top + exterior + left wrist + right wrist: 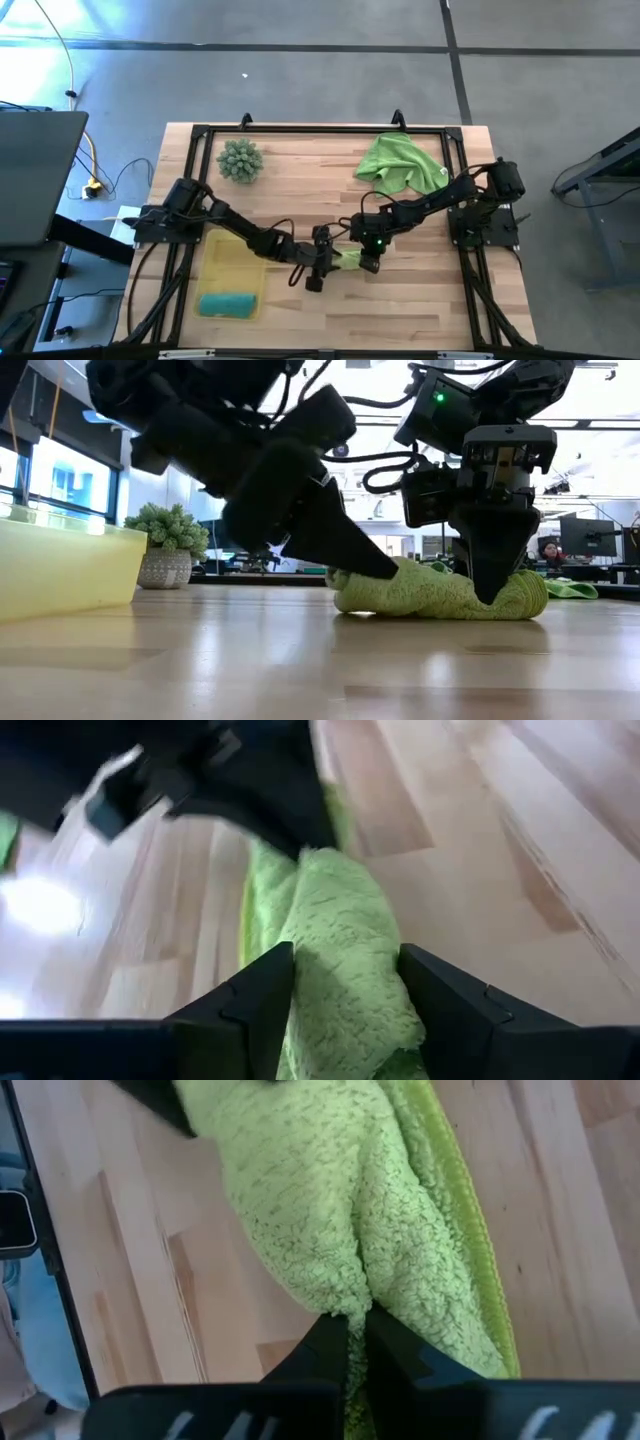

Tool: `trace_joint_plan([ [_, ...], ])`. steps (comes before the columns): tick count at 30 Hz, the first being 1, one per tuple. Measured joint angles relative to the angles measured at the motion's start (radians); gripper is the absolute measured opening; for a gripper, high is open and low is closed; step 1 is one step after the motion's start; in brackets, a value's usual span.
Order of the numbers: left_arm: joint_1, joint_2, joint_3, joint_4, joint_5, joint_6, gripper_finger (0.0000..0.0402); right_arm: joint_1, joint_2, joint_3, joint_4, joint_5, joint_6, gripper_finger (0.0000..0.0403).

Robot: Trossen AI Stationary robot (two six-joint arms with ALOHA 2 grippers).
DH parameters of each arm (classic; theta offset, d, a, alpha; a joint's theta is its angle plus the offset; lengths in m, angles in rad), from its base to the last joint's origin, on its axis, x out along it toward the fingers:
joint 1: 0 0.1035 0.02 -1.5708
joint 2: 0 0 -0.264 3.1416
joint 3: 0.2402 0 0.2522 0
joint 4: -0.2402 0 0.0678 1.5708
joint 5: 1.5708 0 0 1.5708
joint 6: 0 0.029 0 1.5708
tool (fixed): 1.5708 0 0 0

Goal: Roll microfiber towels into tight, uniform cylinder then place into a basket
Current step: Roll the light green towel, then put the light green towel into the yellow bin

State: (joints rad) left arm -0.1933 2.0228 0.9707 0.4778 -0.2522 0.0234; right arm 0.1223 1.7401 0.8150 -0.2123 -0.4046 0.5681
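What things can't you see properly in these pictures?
- High view: the rolled lime towel is mostly covered by the left gripper and right gripper.
- Low view: the basket is cut off by the picture's left edge, so its inside is hidden.
- Low view: the other lime towel is mostly hidden behind the roll.
- Left wrist view: the right gripper is a dark blur.

Nubby lime cloth towel (pixel 340 1210) lies on the smooth, faintly glossy wooden desk (pixel 420 300); the basket (pixel 232 268) is translucent yellow plastic.
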Motion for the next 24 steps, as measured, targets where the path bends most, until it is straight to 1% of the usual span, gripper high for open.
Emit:
trace_joint_plan([
  [2,0.014,0.000,0.000,-0.023,0.027,-0.073,0.0160,0.000,0.000,0.000,0.000,0.000,-0.011,0.0007],
  [4,0.028,0.000,0.000,-0.053,0.086,-0.136,0.0142,0.000,0.000,0.000,0.000,0.000,-0.017,0.0013],
  [9,0.057,0.000,0.000,-0.113,0.190,-0.289,0.0072,-0.001,0.000,0.000,0.002,0.003,-0.029,0.0031],
  [13,0.091,0.000,0.000,-0.117,0.292,-0.446,0.0017,0.000,0.000,0.001,0.001,-0.004,-0.095,0.0049],
  [15,0.105,-0.001,0.002,-0.133,0.309,-0.525,0.0010,0.014,-0.029,0.012,-0.033,0.005,-0.157,0.0062],
  [19,0.129,-0.006,0.005,-0.197,0.316,-0.644,0.0018,0.032,-0.115,0.040,-0.123,0.011,-0.234,0.0090],
  [22,0.134,-0.007,0.005,-0.216,0.347,-0.670,0.0016,0.047,-0.171,0.045,-0.175,0.080,-0.278,0.0110],
  [24,0.134,-0.006,0.005,-0.216,0.347,-0.690,0.0016,0.060,-0.204,0.044,-0.212,0.122,-0.320,0.0122],
])
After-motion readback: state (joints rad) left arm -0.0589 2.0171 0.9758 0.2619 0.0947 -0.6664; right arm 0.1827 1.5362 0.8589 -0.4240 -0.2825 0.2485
